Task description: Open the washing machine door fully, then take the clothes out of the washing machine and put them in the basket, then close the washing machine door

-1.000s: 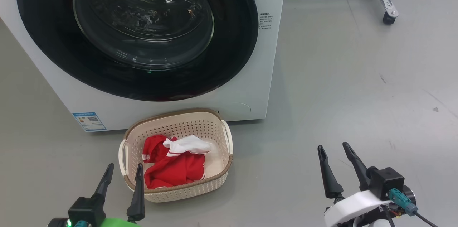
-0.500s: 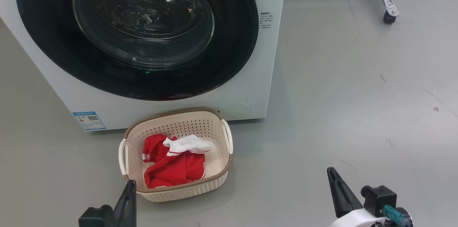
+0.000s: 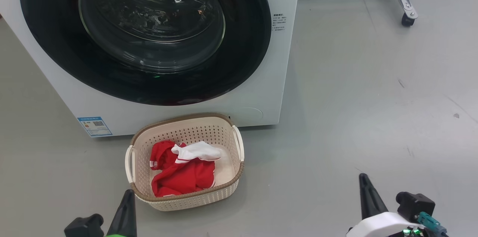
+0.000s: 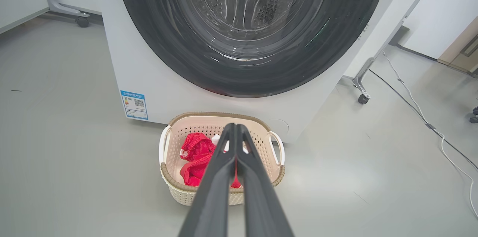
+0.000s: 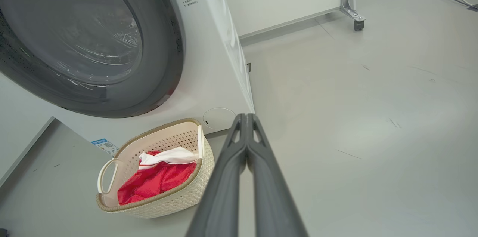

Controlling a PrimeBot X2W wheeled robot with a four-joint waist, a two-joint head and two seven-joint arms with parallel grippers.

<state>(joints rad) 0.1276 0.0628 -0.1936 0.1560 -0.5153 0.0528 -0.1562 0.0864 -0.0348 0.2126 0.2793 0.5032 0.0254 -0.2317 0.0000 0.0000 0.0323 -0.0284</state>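
As it holds clothes (image 3: 183,177), basket (image 3: 194,132) neighbours left gripper (image 3: 128,196).

You have one big white front-loading washing machine (image 3: 276,80). On its front you can count one large round door (image 3: 242,61) with a glossy black rim and clear glass bowl. There is one small blue label (image 3: 94,126) at the machine's lower left corner. Just in front of the machine stands one small cream perforated plastic basket (image 3: 231,188) with two side handles. Inside it you have one heap of bright red cloth (image 3: 183,177), and how many garments make it up cannot be told. There is also one small white cloth piece (image 3: 198,151). Nearer you than the machine are two dark two-fingered grippers, the left gripper (image 3: 129,195) and the right gripper (image 3: 363,179). Beside the machine are two black castor wheels, one castor wheel (image 4: 82,22) to its left and another castor wheel (image 4: 362,99) to its right.
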